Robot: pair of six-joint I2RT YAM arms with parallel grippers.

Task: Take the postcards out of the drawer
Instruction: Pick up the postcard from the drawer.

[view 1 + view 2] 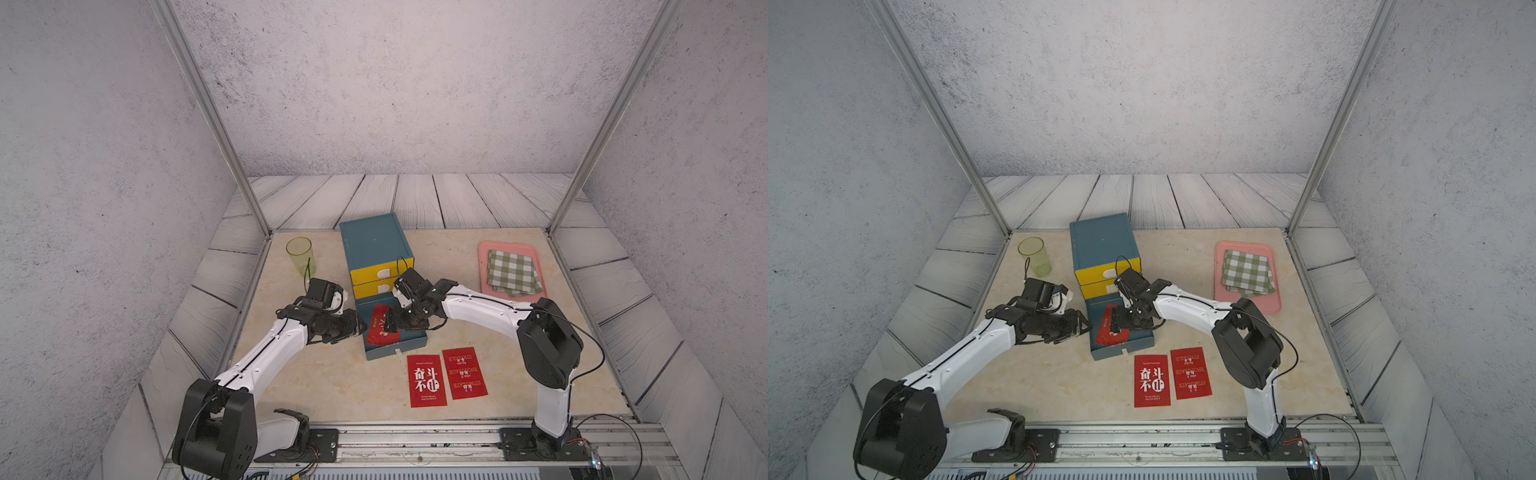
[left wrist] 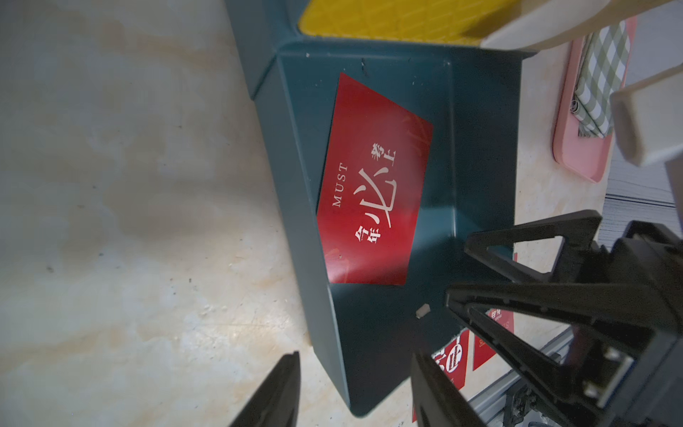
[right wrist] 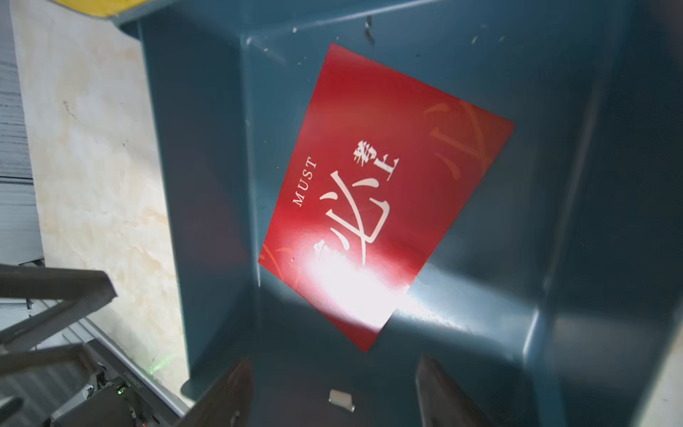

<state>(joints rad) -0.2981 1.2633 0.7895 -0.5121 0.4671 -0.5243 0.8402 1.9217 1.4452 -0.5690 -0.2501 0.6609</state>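
The blue cabinet's bottom drawer [image 1: 395, 352] stands pulled out. One red postcard [image 1: 376, 321] [image 2: 373, 185] [image 3: 369, 177] lies askew inside it, one corner up against the drawer's left wall. Two more postcards [image 1: 428, 380] [image 1: 464, 373] lie flat side by side on the table in front of the drawer. My right gripper [image 1: 389, 328] [image 3: 332, 377] hangs open over the drawer's inside, just above the card, holding nothing. My left gripper [image 1: 360, 328] [image 2: 354, 369] is open and empty beside the drawer's left wall, near its front corner.
The blue cabinet [image 1: 374, 241] with two shut yellow drawers stands behind the open drawer. A green see-through cup [image 1: 300, 255] is at the back left. A pink tray [image 1: 512, 246] holding a green-and-white checked cloth [image 1: 513, 272] sits at the back right. Frame posts mark the back corners.
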